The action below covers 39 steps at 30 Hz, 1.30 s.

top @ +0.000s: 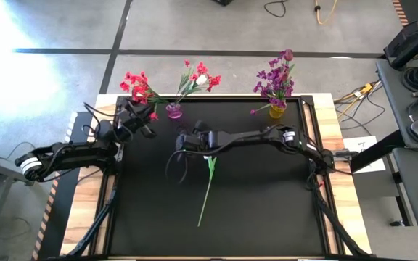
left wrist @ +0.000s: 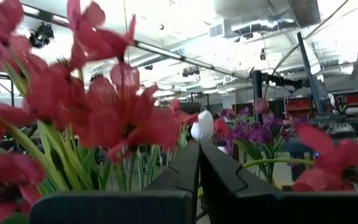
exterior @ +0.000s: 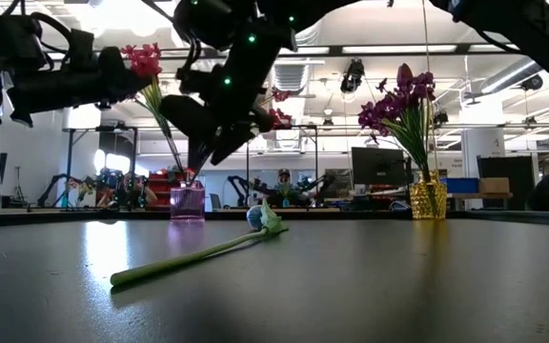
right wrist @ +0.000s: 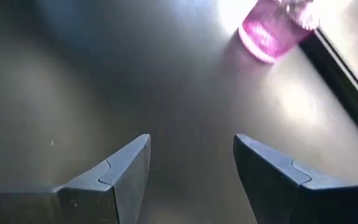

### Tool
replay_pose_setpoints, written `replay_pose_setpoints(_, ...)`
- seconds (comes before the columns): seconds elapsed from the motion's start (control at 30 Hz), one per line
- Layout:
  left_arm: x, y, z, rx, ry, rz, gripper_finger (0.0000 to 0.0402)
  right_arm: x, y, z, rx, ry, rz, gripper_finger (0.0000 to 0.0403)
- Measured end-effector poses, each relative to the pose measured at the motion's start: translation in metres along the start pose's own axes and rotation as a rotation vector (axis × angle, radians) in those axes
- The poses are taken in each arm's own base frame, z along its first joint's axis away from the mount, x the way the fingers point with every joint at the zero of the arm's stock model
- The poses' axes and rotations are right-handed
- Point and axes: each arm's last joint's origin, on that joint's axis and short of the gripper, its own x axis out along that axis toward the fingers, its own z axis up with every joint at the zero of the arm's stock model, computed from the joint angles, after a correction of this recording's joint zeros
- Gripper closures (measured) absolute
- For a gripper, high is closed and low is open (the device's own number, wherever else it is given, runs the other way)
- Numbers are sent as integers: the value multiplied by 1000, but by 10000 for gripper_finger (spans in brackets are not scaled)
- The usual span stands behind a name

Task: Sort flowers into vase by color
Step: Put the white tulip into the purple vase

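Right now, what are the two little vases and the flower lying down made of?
Pink vase: probably clear tinted glass or plastic; light shines through it. Yellow vase: likely bumpy, glittery glass. Flower on the mat: seemingly plastic; its stem looks smooth, evenly green and stiff.

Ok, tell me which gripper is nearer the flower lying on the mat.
Right. The right gripper hovers open beside the flower, near its bloom end; the left gripper is shut, off by the pink vase.

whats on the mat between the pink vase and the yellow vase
Nothing: in the high view the black mat between the pink glass vase and the yellow vase is bare. The loose green-stemmed flower lies nearer the front.
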Motion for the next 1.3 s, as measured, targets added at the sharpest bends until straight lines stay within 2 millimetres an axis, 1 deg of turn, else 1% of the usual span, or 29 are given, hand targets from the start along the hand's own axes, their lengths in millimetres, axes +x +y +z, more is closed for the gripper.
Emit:
replay_pose_setpoints(0.13,0,-1,-3,11,26,-35,402,-5,5,-8,-4,62,-14,180)
replay_pose_setpoints(0.3,-1,-5,-4,40,32,-186,402,-6,8,-19,-2,111,-68,180)
replay_pose_setpoints(0.43,-1,-9,-5,39,32,-302,402,2,12,-26,17,94,-61,181)
replay_pose_setpoints(0.53,-2,-10,-5,27,34,-362,402,12,17,-32,48,51,0,189)
replay_pose_setpoints(0.63,-2,-11,-6,6,48,-373,402,19,21,-38,61,37,52,201)
replay_pose_setpoints(0.7,-2,-11,-7,-2,58,-373,402,19,21,-41,61,42,62,210)
replay_pose_setpoints(0.83,-3,-11,-8,-8,70,-391,402,7,16,-39,88,5,75,225)
replay_pose_setpoints(0.97,-3,-12,-11,-6,94,-393,402,-13,9,-36,135,-55,98,233)
replay_pose_setpoints(1.17,-5,-14,-21,54,172,-457,402,-46,-4,-49,200,-97,71,234)
replay_pose_setpoints(1.3,-5,-14,-21,60,172,-457,402,-63,-13,-61,249,-133,44,235)
